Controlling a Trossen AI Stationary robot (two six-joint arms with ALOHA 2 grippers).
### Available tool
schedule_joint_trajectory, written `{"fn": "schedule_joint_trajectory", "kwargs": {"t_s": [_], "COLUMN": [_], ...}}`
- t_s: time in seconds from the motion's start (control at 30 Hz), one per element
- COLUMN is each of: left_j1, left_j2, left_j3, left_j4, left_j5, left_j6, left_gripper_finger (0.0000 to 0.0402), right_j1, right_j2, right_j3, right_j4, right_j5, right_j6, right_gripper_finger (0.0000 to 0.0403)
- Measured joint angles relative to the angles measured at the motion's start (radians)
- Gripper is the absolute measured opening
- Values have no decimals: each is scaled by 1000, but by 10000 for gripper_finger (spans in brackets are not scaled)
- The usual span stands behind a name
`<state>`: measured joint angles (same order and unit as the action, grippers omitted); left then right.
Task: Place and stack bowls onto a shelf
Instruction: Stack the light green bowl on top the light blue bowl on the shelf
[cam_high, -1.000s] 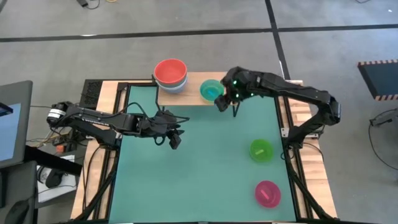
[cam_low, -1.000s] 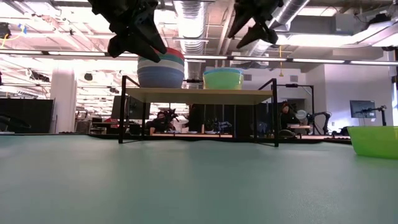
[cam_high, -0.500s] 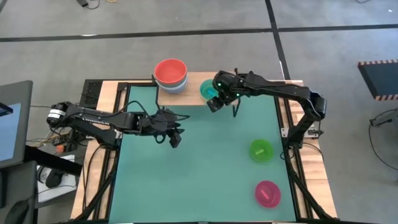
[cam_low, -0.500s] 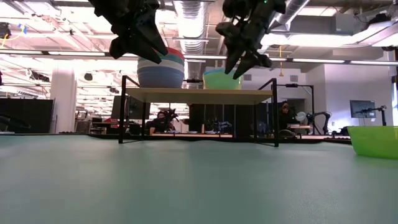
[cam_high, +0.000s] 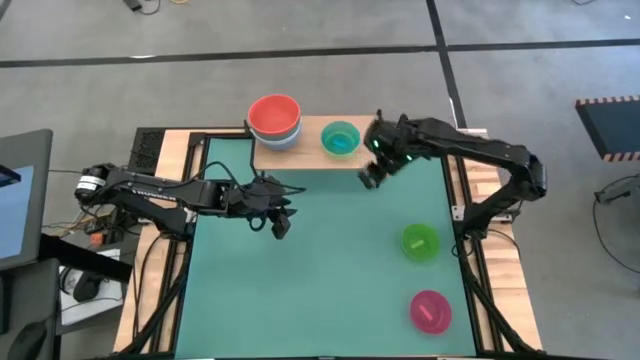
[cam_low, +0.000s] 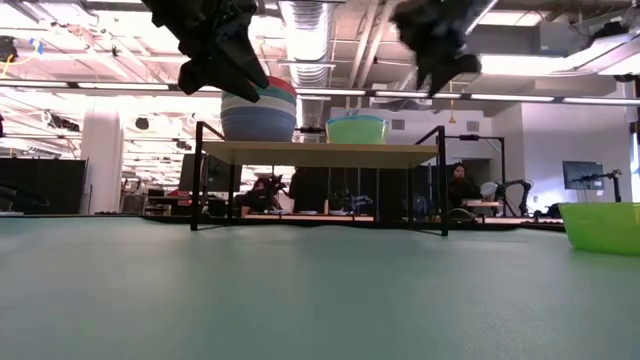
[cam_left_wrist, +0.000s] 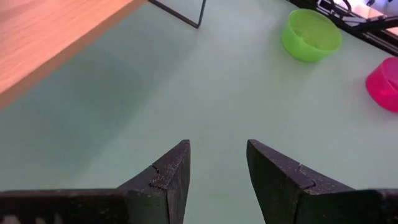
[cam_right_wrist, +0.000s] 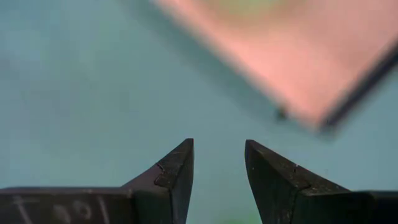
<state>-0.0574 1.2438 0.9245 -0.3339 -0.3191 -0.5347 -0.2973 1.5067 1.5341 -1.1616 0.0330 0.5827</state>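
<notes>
The shelf (cam_high: 312, 158), a wooden plank on black legs, stands at the far edge of the table. On it sits a stack of larger bowls (cam_high: 274, 120) (cam_low: 258, 115), red on top and blue at the bottom. Beside the stack a cyan bowl (cam_high: 340, 139) sits nested in a yellow-green one (cam_low: 358, 130). The green bowl (cam_high: 420, 241) (cam_left_wrist: 311, 34) and the magenta bowl (cam_high: 431, 311) (cam_left_wrist: 385, 84) rest on the mat near the table's right edge. My right gripper (cam_high: 369, 180) (cam_right_wrist: 219, 165) hovers open at the shelf's right end. My left gripper (cam_high: 281, 226) (cam_left_wrist: 217, 168) hangs open over the mat, in front of the shelf.
The green mat (cam_high: 330, 280) lies bare between the shelf and the two loose bowls. Wooden table borders and black frame rails (cam_high: 470, 230) run along both sides. In the low view, the room behind shows people and equipment far off.
My right gripper swung left and dipped toward the nested small bowls, then drew back a little toward the table's right, in front of the shelf's right end. It stayed open. The nested small bowls shifted slightly back on the shelf; the stack kept its place.
</notes>
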Motion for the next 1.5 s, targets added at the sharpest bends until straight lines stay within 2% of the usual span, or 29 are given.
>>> {"fn": "schedule_joint_trajectory", "kwargs": {"t_s": [0.13, 0.3, 0.43, 0.63, 0.77, 0.9, 1.13, 1.3, 1.5], "left_j1": [0, 0, 0, 0, 0, 0, 0, 0, 0], "left_j2": [0, 0, 0, 0, 0, 0, 0, 0, 0], "left_j3": [0, 0, 0, 0, 0, 0, 0, 0, 0], "left_j4": [0, 0, 0, -1, -11, -15, -12, -13, -13], "left_j5": [0, 2, 27, 27, 47, 74, 74, 74, 70], "left_j6": [34, 68, 74, 85, 87, 119, 114, 100, 84], "left_gripper_finger": [141, 141, 141, 141, 141, 141, 141, 141, 141], "right_j1": [126, 288, 386, 478, 475, 430, 344, 313, 302], "right_j2": [-25, -26, -30, -54, -78, -121, -182, -169, -172], "right_j3": [0, -11, -95, -334, -479, -589, -772, -821, -822], "right_j4": [-200, -335, -335, -243, -240, -269, -39, -11, -14], "right_j5": [17, 60, 23, -31, -21, 11, -30, 0, 14], "right_j6": [34, 119, 221, 399, 515, 536, 445, 441, 440], "right_gripper_finger": [168, 168, 168, 168, 168, 168, 168, 158, 111]}}
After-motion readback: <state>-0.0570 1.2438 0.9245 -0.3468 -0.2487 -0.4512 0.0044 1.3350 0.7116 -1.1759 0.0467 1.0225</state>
